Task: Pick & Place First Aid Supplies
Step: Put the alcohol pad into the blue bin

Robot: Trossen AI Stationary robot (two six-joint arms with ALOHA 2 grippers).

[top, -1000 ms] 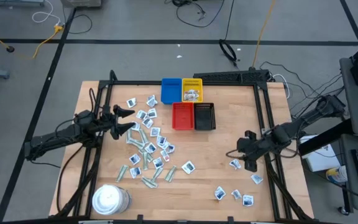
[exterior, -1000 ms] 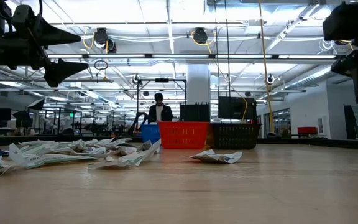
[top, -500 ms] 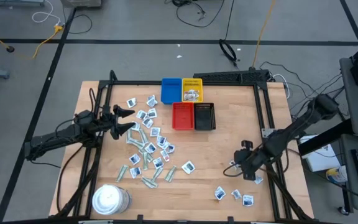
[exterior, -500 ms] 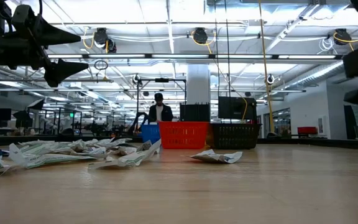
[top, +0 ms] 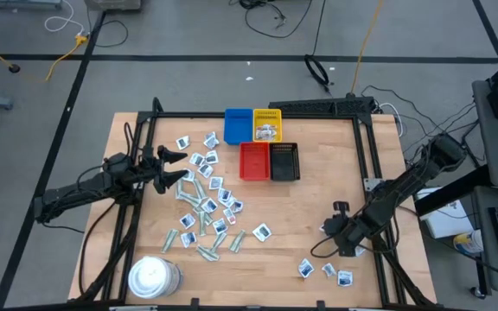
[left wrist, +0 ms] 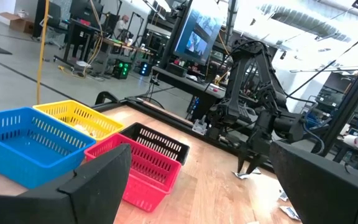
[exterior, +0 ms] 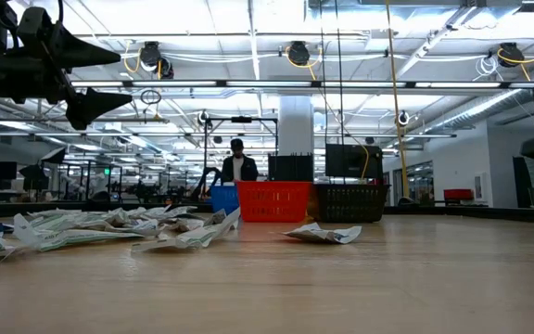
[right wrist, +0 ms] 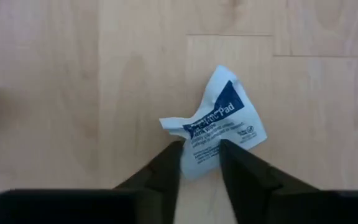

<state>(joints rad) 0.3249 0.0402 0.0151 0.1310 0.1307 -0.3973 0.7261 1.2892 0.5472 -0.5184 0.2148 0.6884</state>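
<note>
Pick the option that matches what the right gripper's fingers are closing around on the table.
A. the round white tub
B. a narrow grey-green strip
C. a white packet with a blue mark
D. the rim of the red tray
C. In the right wrist view the right gripper has its two fingers on either side of a crumpled white packet with a blue mark lying on the wooden table.

Your right gripper [right wrist: 199, 163] has shifted slightly nearer on the right side of the table and dropped to the wood. In the low view it slides off the right edge. Its fingers have narrowed, and now they are closing around a crumpled white packet [right wrist: 219, 124] with blue print.
</note>
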